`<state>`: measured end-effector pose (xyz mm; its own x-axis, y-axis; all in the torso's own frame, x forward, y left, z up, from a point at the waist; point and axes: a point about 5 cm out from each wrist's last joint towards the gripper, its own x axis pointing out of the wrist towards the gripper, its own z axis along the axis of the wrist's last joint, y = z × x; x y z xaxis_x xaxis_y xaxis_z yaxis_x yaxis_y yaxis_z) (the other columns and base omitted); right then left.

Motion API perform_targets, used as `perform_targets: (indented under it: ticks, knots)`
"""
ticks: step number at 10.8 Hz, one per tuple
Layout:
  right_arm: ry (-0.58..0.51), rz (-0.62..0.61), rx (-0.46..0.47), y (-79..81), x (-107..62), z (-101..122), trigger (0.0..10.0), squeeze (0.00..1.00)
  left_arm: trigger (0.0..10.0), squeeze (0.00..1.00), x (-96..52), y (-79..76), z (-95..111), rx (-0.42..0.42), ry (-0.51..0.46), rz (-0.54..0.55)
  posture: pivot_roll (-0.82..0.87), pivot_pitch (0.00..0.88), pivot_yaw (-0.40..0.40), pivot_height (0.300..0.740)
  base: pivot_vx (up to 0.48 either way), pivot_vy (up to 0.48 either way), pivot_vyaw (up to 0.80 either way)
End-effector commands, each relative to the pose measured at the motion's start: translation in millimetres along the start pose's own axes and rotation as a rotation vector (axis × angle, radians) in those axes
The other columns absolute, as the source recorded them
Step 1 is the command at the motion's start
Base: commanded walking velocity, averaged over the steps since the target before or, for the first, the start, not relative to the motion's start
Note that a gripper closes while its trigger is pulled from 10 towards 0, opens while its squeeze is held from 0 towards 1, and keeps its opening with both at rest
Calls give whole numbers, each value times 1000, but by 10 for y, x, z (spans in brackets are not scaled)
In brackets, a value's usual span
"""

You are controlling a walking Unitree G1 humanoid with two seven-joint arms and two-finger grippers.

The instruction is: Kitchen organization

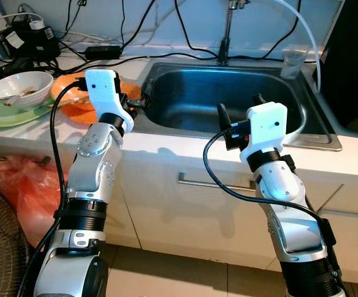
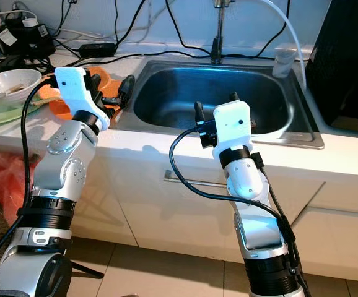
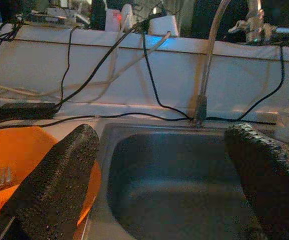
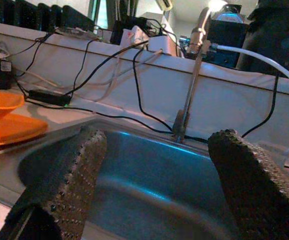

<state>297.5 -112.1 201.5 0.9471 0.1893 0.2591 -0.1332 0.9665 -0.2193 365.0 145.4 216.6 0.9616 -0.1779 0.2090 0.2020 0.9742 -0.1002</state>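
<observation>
Both claws are held wide open and empty at the steel sink [image 1: 228, 102]. The left claw [image 3: 164, 175] is raised beside the orange plate [image 1: 74, 102]; the right claw [image 4: 154, 180] is poised over the tabletop [image 1: 166, 145] edge.

I stand in a home kitchen, facing the sink.

Before me a steel sink [image 1: 228, 102] is sunk into a pale counter [image 1: 166, 145], with a tap [image 1: 223, 37] rising at its back edge and a white hose [image 1: 306, 31] curving down beside it. Under the counter are white cabinet fronts with a metal drawer handle [image 1: 213, 184]. To my left on the counter sit a used white bowl [image 1: 21, 88] on a green plate [image 1: 5, 114] and orange dishes [image 1: 74, 102]. Black cables [image 1: 135, 37] and a power adapter [image 1: 101, 51] trail along the white wall. An orange plastic bag [image 1: 24, 185] hangs from a cabinet handle.
</observation>
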Motion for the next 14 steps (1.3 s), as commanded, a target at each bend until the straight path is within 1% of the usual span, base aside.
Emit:
perform_targets:
  ticks: [1, 2, 3, 4, 5, 6, 7, 8, 9, 10, 11, 12, 13, 14]
  knots:
    - [-8, 1, 2, -7, 9, 27, 10000, 0, 10000, 0, -32, 77, -105, 23, 42, 41, 8, 0, 54, 740, 0, 0, 0]
    - [4, 9, 1, 6, 0, 4, 10000, 0, 10000, 0, -117, 144, -233, 42, 56, 71, 10, 0, 52, 740, 0, 0, 0]
    - [12, 14, 1, 8, -13, -10, 10000, 0, 10000, 0, -183, 191, -297, 69, 57, 95, 10, 0, 51, 740, 0, 0, 0]
    - [21, 17, 2, -5, -42, -25, 10000, 0, 10000, 0, -285, 245, -396, 81, 73, 121, 10, 0, 46, 740, 0, 0, 0]
    - [30, 15, 3, -19, -70, -39, 10000, 0, 10000, 0, -350, 249, -433, 80, 80, 128, 15, 0, 41, 740, 0, 0, 0]
    - [40, 19, 8, -10, -110, -54, 10000, 0, 10000, 0, -401, 238, -430, 74, 72, 133, 28, 0, 30, 740, 0, 0, 0]
    - [48, 66, 24, 73, -128, -63, 10000, 0, 10000, 0, -463, 239, -411, 93, 60, 142, 47, 0, 20, 740, 0, 0, 0]
    - [37, 114, 48, 125, -117, -31, 10000, 0, 10000, 0, -490, 249, -398, 108, 54, 154, 56, 0, 20, 740, 0, 0, 0]
    - [16, 191, 80, 175, -57, 8, 10000, 0, 10000, 0, -469, 267, -390, 110, 50, 158, 49, 0, 31, 740, 0, 0, 0]
    - [22, 206, 78, 183, -10, -15, 10000, 0, 10000, 0, -449, 293, -386, 126, 50, 159, 41, 0, 33, 740, 0, 0, 0]
    - [21, 206, 82, 188, 19, 0, 10000, 0, 10000, 0, -429, 310, -353, 123, 43, 161, 29, 0, 43, 740, 0, 0, 0]
    - [-8, 215, 66, 192, 20, 69, 10000, 0, 10000, 0, -381, 316, -298, 135, 35, 152, -12, 0, 79, 740, 0, 0, 0]
    - [-23, 201, 57, 168, 11, 106, 10000, 0, 10000, 0, -322, 287, -270, 125, 32, 125, -16, 0, 83, 740, 0, 0, 0]
    - [-18, 74, 17, 31, -21, 55, 10000, 0, 10000, 0, -215, 114, -245, 110, 17, 44, -19, 0, 77, 740, 0, 0, 0]
